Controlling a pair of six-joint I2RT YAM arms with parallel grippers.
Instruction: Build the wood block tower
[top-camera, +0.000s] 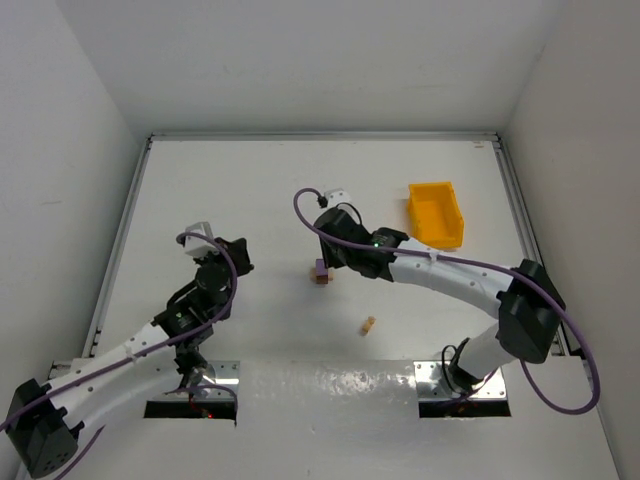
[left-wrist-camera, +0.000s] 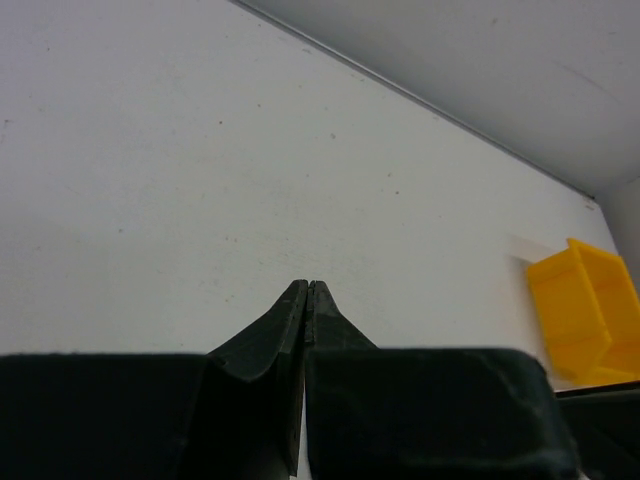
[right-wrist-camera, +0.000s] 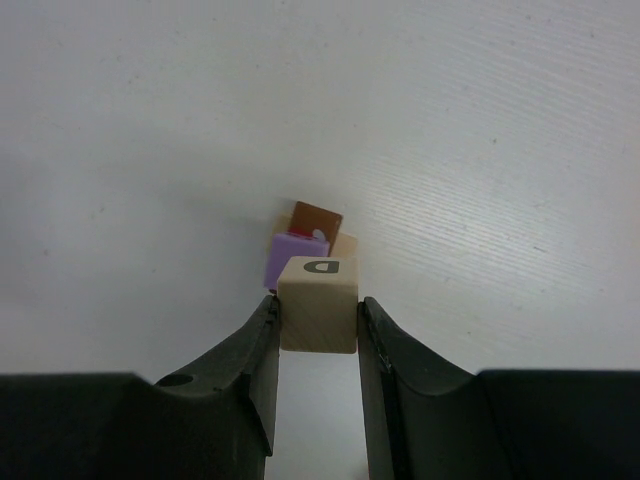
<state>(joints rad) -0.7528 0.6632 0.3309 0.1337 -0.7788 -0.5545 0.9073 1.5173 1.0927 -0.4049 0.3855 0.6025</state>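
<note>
My right gripper (right-wrist-camera: 318, 306) is shut on a pale tan cube (right-wrist-camera: 318, 318) with a dark letter on its top face. Just beyond it stand a purple cube (right-wrist-camera: 291, 256), a dark brown cube (right-wrist-camera: 317, 219) and the corner of another tan cube (right-wrist-camera: 347, 243). From above, this small stack (top-camera: 321, 271) sits mid-table with my right gripper (top-camera: 330, 260) right at it. Whether the held cube touches the stack I cannot tell. A loose tan cube (top-camera: 369, 325) lies nearer the arms. My left gripper (left-wrist-camera: 308, 286) is shut and empty, hovering left of the stack (top-camera: 238, 256).
A yellow plastic bin (top-camera: 436, 213) stands at the back right, also seen at the right edge of the left wrist view as the yellow bin (left-wrist-camera: 585, 310). White walls close in the table on three sides. Purple cables loop along both arms.
</note>
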